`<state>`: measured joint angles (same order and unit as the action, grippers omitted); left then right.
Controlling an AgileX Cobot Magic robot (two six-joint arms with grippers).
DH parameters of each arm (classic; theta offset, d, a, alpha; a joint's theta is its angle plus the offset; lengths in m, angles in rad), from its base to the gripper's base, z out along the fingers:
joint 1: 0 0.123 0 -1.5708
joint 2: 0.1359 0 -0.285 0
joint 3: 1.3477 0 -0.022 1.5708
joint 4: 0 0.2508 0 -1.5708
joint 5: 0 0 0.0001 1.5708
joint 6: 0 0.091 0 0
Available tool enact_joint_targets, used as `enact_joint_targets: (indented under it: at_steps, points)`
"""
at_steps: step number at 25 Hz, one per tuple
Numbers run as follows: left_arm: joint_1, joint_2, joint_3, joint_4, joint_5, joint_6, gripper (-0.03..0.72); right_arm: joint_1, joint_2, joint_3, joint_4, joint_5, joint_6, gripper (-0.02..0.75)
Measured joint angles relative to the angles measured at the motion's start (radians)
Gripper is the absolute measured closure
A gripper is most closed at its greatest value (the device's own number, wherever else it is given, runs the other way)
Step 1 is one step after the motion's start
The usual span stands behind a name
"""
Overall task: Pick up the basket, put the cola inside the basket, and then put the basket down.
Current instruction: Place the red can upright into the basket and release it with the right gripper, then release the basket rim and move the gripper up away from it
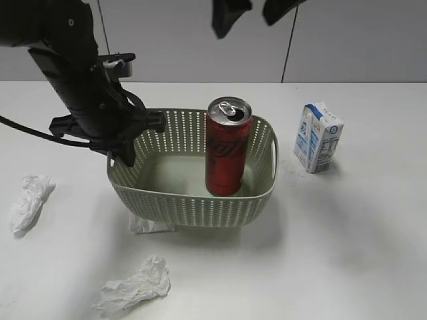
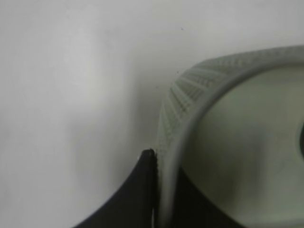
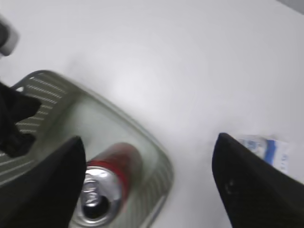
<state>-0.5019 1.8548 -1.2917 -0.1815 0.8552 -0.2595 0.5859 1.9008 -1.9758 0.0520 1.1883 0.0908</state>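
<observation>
The pale green basket (image 1: 193,203) is held a little above the white table. The red cola can (image 1: 227,148) stands upright inside it, towards the right. My left gripper (image 1: 127,148) is shut on the basket's left rim; in the left wrist view its fingers (image 2: 161,190) pinch the basket wall (image 2: 190,95). My right gripper (image 1: 257,12) is open and empty, high above the basket at the top edge. In the right wrist view its fingers (image 3: 147,156) spread wide above the can (image 3: 102,190) and the basket (image 3: 161,166).
A white-and-blue milk carton (image 1: 318,137) stands right of the basket; it also shows in the right wrist view (image 3: 266,148). Crumpled tissues lie at the left (image 1: 28,200), the front (image 1: 133,287) and under the basket's front edge (image 1: 150,225).
</observation>
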Motion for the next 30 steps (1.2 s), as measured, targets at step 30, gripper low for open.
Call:
enact_joint_targets:
  at_steps: [30]
  points:
    - [0.0, 0.206, -0.214, -0.058, 0.03, -0.115, 0.69, -0.382, -1.572, 1.357, -0.043, -0.146, -0.091, 0.147]
